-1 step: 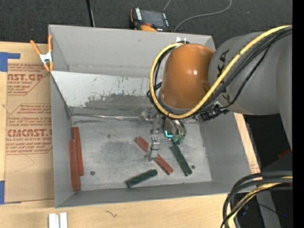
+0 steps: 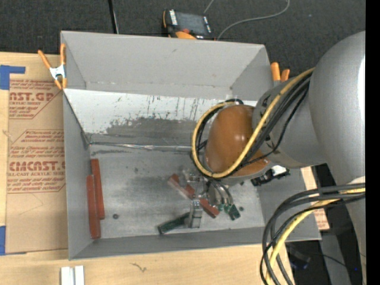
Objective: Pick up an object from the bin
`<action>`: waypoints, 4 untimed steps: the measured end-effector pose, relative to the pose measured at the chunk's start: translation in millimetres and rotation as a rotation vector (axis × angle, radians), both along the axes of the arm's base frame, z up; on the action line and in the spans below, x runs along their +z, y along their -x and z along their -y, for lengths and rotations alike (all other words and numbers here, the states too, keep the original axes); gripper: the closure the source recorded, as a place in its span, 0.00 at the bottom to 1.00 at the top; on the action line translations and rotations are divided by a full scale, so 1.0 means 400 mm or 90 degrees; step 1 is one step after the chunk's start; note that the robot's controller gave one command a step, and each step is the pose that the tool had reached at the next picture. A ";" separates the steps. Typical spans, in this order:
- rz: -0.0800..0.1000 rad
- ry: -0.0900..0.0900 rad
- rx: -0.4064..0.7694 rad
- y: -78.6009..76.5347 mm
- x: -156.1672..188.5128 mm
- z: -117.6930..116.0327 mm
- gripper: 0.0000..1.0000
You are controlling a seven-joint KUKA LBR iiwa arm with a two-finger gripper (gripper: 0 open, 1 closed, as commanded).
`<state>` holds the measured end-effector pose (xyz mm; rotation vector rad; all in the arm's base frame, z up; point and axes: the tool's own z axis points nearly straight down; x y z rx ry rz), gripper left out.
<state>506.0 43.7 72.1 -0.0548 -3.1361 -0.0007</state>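
My gripper [image 2: 209, 193] hangs low over the right front part of the bin floor, right above a small cluster of loose pieces. A reddish flat piece [image 2: 177, 183] lies just to its left. Another small red piece [image 2: 208, 207] sits directly beneath it, and a small green piece [image 2: 232, 211] lies to its right. A dark green stick [image 2: 174, 224] lies in front, with a short grey piece [image 2: 196, 215] at its right end. Whether anything is held is hidden from me.
A long red-brown bar [image 2: 95, 198] lies along the bin's left wall, far from the gripper. The arm's orange cover and looped cables hang over the right side of the bin. The front wall runs close in front of the cluster.
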 end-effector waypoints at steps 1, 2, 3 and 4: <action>0.008 -0.001 0.054 0.050 -0.003 0.015 0.00; 0.008 -0.001 0.076 0.053 -0.002 -0.086 0.00; 0.011 -0.002 0.074 0.048 0.004 -0.084 1.00; 0.007 -0.001 0.074 0.054 -0.004 -0.082 0.00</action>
